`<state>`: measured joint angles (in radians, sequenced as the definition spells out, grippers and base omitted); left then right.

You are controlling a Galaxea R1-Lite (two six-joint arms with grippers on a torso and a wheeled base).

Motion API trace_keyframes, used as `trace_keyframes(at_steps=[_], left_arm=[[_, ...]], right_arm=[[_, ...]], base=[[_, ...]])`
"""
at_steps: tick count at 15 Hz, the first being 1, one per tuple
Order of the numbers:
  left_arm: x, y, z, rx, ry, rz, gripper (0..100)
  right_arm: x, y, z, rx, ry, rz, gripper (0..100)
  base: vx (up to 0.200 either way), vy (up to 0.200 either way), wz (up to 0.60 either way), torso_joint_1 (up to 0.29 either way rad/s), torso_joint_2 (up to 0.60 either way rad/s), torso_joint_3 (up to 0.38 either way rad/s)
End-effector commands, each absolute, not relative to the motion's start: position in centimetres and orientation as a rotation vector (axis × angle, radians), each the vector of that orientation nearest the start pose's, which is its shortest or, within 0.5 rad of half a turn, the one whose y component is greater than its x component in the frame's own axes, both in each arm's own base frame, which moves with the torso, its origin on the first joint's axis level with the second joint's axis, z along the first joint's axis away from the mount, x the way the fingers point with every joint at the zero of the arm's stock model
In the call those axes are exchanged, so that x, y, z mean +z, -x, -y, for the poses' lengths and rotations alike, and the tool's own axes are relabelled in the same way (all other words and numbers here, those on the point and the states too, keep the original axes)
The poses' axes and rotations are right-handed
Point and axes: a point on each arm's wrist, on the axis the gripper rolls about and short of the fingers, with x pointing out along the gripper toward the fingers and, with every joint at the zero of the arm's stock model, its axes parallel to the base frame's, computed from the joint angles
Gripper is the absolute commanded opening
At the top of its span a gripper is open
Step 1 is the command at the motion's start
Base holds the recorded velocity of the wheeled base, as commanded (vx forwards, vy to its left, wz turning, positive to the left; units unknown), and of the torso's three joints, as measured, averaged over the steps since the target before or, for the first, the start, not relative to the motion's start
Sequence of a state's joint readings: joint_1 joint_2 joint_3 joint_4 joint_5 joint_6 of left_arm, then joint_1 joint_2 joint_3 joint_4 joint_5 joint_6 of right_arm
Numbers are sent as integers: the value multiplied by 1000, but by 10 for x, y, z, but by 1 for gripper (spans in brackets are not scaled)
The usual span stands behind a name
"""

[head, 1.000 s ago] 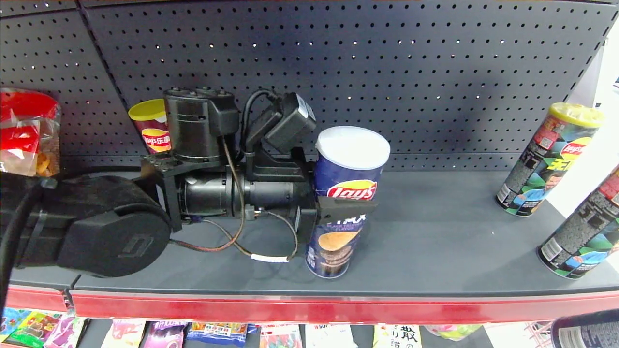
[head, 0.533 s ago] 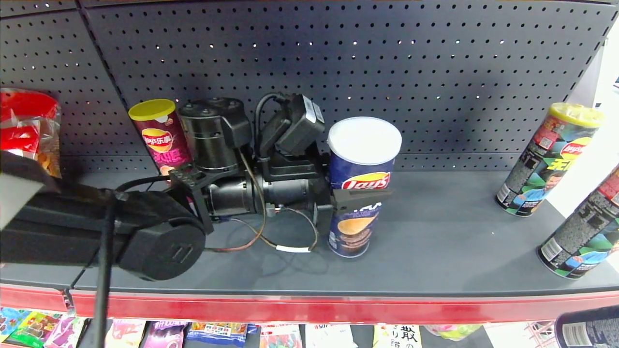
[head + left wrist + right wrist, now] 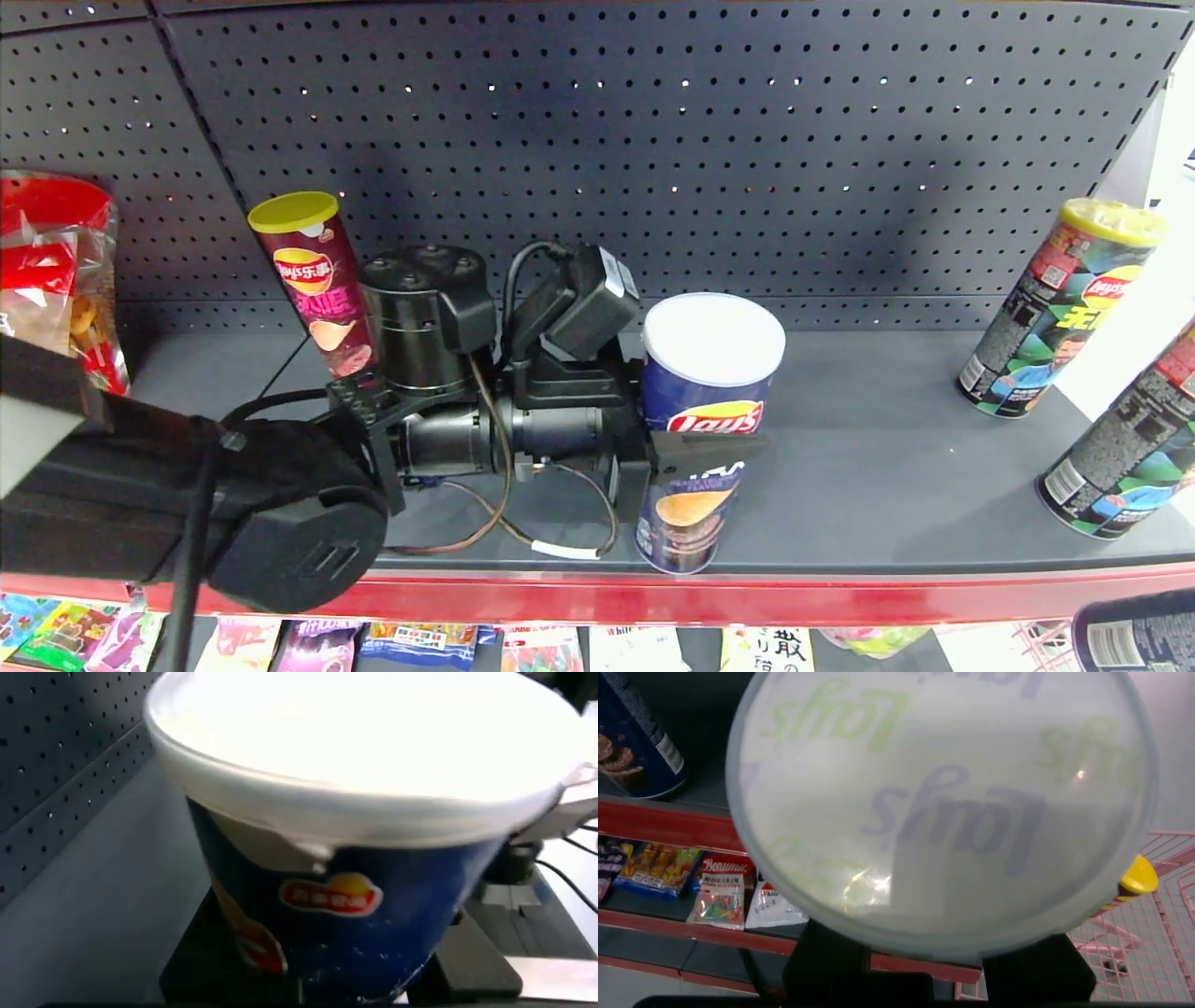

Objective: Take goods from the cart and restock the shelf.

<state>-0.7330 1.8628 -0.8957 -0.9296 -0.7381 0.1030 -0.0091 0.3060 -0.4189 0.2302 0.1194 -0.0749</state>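
We see our right gripper [image 3: 934,975] gripping a clear-lidded can [image 3: 943,812], its round plastic lid facing us, dark fingers [image 3: 827,971] either side. Beyond: dark blue chip can [image 3: 635,742] on a red-edged shelf [image 3: 673,821], snack packets [image 3: 719,891] on the tier below, pink wire cart [image 3: 1169,840] w/ a yellow item [image 3: 1137,875].

Can't see the bottom of the purple can [image 3: 313,275] behind the arm [image 3: 280,504], or the middle of the blue can [image 3: 711,373] behind the left gripper [image 3: 714,434]. Only get part of the red bag [image 3: 42,243] at the left edge, the green-and-black can [image 3: 1125,457] at the right edge, the dark can [image 3: 1134,635] lower right. Can't see past the clear lid [image 3: 943,812].
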Motion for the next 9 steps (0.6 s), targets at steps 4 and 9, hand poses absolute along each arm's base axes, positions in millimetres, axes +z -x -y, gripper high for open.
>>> trace_keyframes(at_steps=[4,9], left_arm=[[186,-235,231,-1476,-82,31,0],[191,-228,225,-1513,-42,8,0]], right_arm=[[173,18,-3,115,67,-121,0],[176,18,-3,115,67,-117,0]], base=[[0,0,0,0,0,0],[0,0,0,0,0,0]])
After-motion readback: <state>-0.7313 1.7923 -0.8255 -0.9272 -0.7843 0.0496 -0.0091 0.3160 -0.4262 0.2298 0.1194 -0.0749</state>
